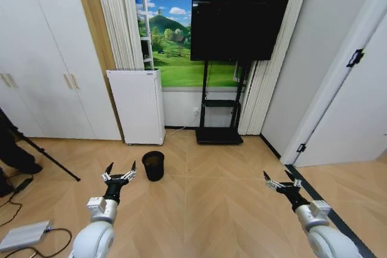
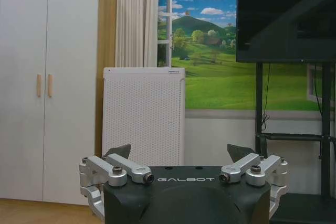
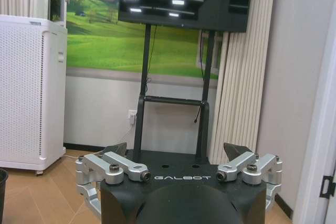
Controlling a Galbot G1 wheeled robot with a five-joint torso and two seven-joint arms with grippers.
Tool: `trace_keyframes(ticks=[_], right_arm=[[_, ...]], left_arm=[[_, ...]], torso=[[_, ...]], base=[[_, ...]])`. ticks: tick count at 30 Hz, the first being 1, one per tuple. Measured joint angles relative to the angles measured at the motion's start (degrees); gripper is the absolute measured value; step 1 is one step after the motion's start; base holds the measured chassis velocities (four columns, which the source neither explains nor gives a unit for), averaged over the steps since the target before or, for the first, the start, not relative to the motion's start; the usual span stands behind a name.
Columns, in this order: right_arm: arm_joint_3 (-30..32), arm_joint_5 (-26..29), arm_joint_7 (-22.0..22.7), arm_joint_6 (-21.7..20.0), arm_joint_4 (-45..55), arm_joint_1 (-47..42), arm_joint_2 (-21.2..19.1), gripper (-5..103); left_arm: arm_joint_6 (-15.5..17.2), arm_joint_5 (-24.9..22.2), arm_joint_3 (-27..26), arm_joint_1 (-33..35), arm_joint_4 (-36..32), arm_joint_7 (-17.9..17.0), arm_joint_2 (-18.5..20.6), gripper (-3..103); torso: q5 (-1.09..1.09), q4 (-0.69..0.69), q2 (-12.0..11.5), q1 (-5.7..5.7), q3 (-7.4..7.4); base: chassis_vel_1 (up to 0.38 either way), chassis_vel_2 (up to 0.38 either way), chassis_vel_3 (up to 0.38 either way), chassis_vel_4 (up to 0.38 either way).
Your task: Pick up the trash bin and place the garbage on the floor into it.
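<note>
The trash bin (image 1: 153, 165), small, black and round, stands upright on the wooden floor in front of the white appliance. My left gripper (image 1: 122, 166) hangs open just left of the bin and a little nearer to me, with nothing between its fingers. In the left wrist view the left gripper (image 2: 181, 153) faces the appliance with its jaws wide apart. My right gripper (image 1: 276, 176) is open and empty, well to the right of the bin. In the right wrist view the right gripper (image 3: 176, 149) is spread open, and the bin's dark rim (image 3: 1, 195) shows at the edge. The garbage is out of view.
A tall white perforated appliance (image 1: 138, 106) stands against the wall behind the bin. A TV on a black stand (image 1: 219, 135) is to its right. A tripod leg (image 1: 54, 162), cables and a flat white device (image 1: 24, 235) lie at the left. A white door (image 1: 357, 119) is at the right.
</note>
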Motion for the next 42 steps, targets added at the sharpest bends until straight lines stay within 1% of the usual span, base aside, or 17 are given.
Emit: trace_keyframes(ticks=[1, 5, 6, 7, 8, 9, 10, 11, 12, 14, 15, 16, 17, 20, 27, 32, 42], right_arm=[[0.0, 0.0, 0.0, 0.0, 0.01, 0.0, 0.0, 100], [0.0, 0.0, 0.0, 0.0, 0.01, 0.01, 0.0, 100], [0.0, 0.0, 0.0, -0.01, 0.0, -0.01, 0.0, 100], [0.0, 0.0, 0.0, 0.0, 0.01, -0.01, 0.0, 100], [0.0, 0.0, 0.0, 0.0, 0.01, -0.01, 0.0, 100], [0.0, 0.0, 0.0, 0.0, 0.01, -0.01, 0.0, 100], [0.0, 0.0, 0.0, 0.0, 0.0, -0.01, 0.0, 100], [0.0, 0.0, 0.0, 0.0, 0.0, -0.01, 0.0, 100], [0.0, 0.0, 0.0, 0.0, 0.0, -0.01, 0.0, 100], [0.0, 0.0, 0.0, 0.0, 0.0, 0.0, 0.0, 100], [0.0, 0.0, 0.0, 0.0, 0.0, 0.0, 0.0, 100], [0.0, 0.0, 0.0, 0.0, 0.0, 0.0, 0.0, 100], [0.0, 0.0, 0.0, 0.0, 0.0, 0.01, 0.0, 100], [0.0, 0.0, 0.0, 0.0, 0.0, 0.02, 0.0, 100], [0.0, 0.0, 0.0, 0.0, 0.0, 0.01, 0.0, 100], [0.0, 0.0, 0.0, 0.0, 0.0, 0.01, 0.0, 100], [0.0, 0.0, 0.0, 0.0, 0.01, 0.01, 0.0, 100]], left_arm=[[0.0, 0.0, 0.0, 0.0, 0.01, 0.0, 0.0, 100], [0.0, 0.0, 0.0, 0.0, 0.0, -0.02, 0.0, 100], [0.01, 0.0, 0.01, 0.01, 0.0, 0.01, 0.0, 100], [0.0, 0.0, 0.0, 0.01, 0.0, 0.01, 0.0, 100], [0.0, 0.0, 0.0, 0.02, 0.0, -0.04, 0.0, 100], [0.0, 0.0, 0.0, 0.02, 0.0, -0.04, 0.0, 100], [0.0, 0.0, 0.0, 0.02, 0.0, -0.03, 0.0, 100], [0.0, 0.0, -0.01, 0.01, 0.0, -0.03, 0.0, 100], [0.0, 0.0, 0.01, 0.01, 0.0, -0.03, 0.0, 100], [0.0, 0.0, 0.01, -0.01, 0.0, -0.02, 0.0, 100], [0.0, 0.0, 0.01, -0.02, 0.0, -0.02, 0.0, 100], [0.0, 0.0, 0.01, -0.02, 0.0, -0.02, 0.0, 100], [0.0, 0.0, 0.01, -0.01, 0.0, -0.01, 0.0, 100], [0.0, 0.0, 0.0, -0.01, 0.0, -0.01, 0.0, 100], [0.0, 0.0, 0.0, 0.0, 0.0, 0.0, 0.0, 100], [0.0, 0.0, 0.0, 0.0, 0.0, 0.0, 0.0, 100], [0.0, 0.0, 0.0, 0.0, 0.0, 0.0, 0.0, 100]], torso=[[-0.08, 0.0, 0.0, 0.01, 0.01], [0.0, 0.02, 0.0, 0.0, 0.0], [0.03, -0.03, 0.01, -0.02, -0.01], [-0.05, 0.0, 0.02, -0.04, -0.02], [-0.05, 0.03, 0.01, -0.03, -0.01], [-0.05, 0.03, 0.01, -0.03, -0.01], [0.02, 0.0, 0.02, -0.04, -0.02], [0.02, -0.01, 0.01, -0.04, -0.02], [-0.05, -0.02, 0.01, -0.02, -0.01], [-0.01, -0.03, 0.0, -0.01, 0.0], [0.02, -0.02, 0.0, 0.01, 0.01], [0.02, -0.02, 0.0, 0.01, 0.01], [-0.03, -0.01, -0.01, 0.04, 0.02], [0.0, 0.05, -0.02, 0.05, 0.03], [-0.02, -0.01, -0.02, 0.02, 0.01], [-0.02, 0.01, -0.01, 0.01, 0.01], [-0.02, 0.0, -0.01, 0.01, 0.01]], base=[[0.358, -0.362, -0.354, 0.345], [0.348, -0.346, -0.358, 0.342], [0.306, -0.289, -0.307, 0.321], [0.238, -0.289, -0.307, 0.267], [0.165, -0.123, -0.232, 0.168], [0.165, -0.123, -0.232, 0.168], [0.051, -0.072, -0.127, 0.168], [0.051, -0.072, -0.064, 0.072], [-0.039, -0.028, -0.064, 0.022], [-0.057, -0.023, -0.033, 0.022], [-0.074, -0.018, 0.063, -0.051], [-0.074, -0.018, 0.063, -0.051], [-0.071, 0.023, 0.063, -0.045], [-0.033, 0.054, 0.084, -0.046], [-0.002, 0.011, 0.005, -0.004], [0.0, 0.0, 0.0, 0.0], [0.0, 0.0, 0.0, 0.0]])
